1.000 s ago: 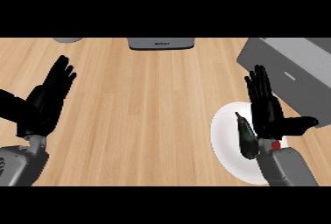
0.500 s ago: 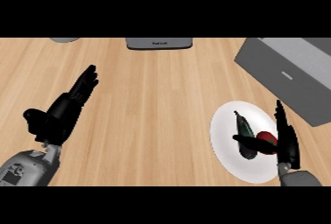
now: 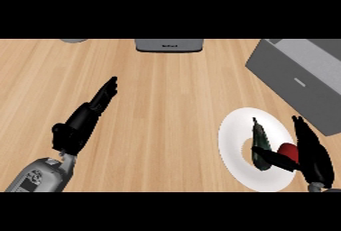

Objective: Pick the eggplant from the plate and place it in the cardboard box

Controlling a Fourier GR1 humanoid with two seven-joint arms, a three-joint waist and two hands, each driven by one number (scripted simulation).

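The black right hand (image 3: 311, 155) hangs edge-on over the right side of the round white plate (image 3: 233, 149), its fingers straight and pointing away from the robot, the thumb (image 3: 276, 161) stretched left across the plate. That thumb touches the near end of the dark, slim eggplant (image 3: 260, 145), but nothing is clasped; the hand is open. The eggplant lies on the plate, running from its far rim toward the middle, with its stalk end pointing away. Just beside it, between eggplant and palm, sits a small red rounded thing (image 3: 288, 149) that I cannot identify.

The grey box (image 3: 303, 79) stands on the light wooden table (image 3: 166, 103) just beyond the plate, at the far right, well apart from the eggplant.

The black left hand (image 3: 85, 119) is over bare wood on the left, fingers straight and slanting up toward the right, open and holding nothing. A dark grey flat appliance (image 3: 169, 45) sits at the table's far edge.
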